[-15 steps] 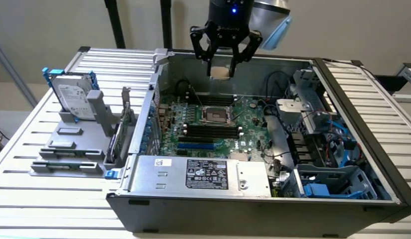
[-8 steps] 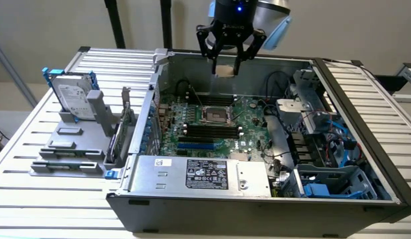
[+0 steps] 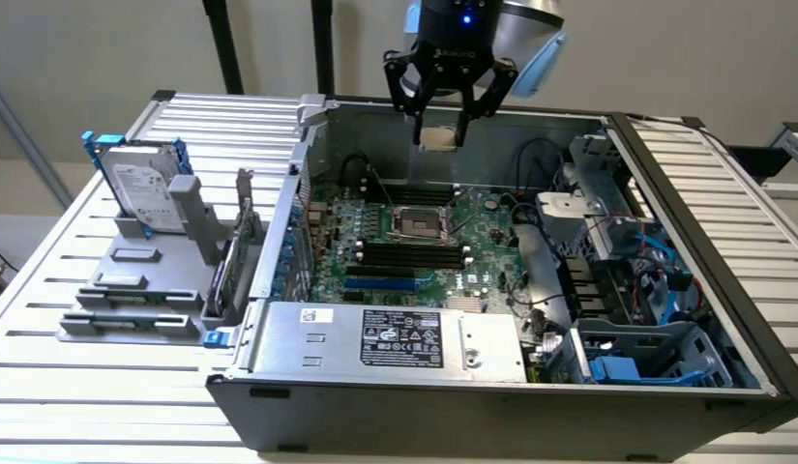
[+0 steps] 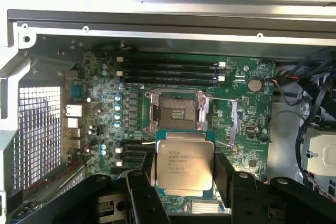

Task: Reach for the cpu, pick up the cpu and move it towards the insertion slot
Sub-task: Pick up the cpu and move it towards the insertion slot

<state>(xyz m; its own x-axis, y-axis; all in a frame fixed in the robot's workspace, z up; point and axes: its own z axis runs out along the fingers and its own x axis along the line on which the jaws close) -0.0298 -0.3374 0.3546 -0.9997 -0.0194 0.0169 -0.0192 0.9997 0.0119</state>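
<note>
CPU [image 4: 185, 164], one single chip, sits clamped between the two black fingers of the gripper [image 3: 440, 137], silver lid with printed lettering facing the wrist camera. In the exterior view its tan underside shows between the fingertips, held in the air above the open computer case [image 3: 372, 406], over the rear part of the motherboard [image 3: 483, 227]. The fingers press on two opposite edges of the chip, so the jaws stand apart only by the chip's width.

One insertion slot [image 3: 421, 222] lies on the green board below the chip, at about six o'clock from it in the exterior view: a square socket with a silvery frame and a dark centre, uncovered. The chip is well apart from it, not touching. In the wrist view the socket [image 4: 177, 110] appears just beyond the chip's edge.

Four long black memory slots [image 3: 405, 253] run side by side next to the socket, at six o'clock from it in the exterior view. One power supply [image 3: 392, 340] with a white label fills the case's near corner. Outside the case, at nine o'clock from the socket, one hard drive [image 3: 147, 193] with blue rails stands upright in a grey holder [image 3: 128, 314] on the slatted table [image 3: 63, 242].
</note>
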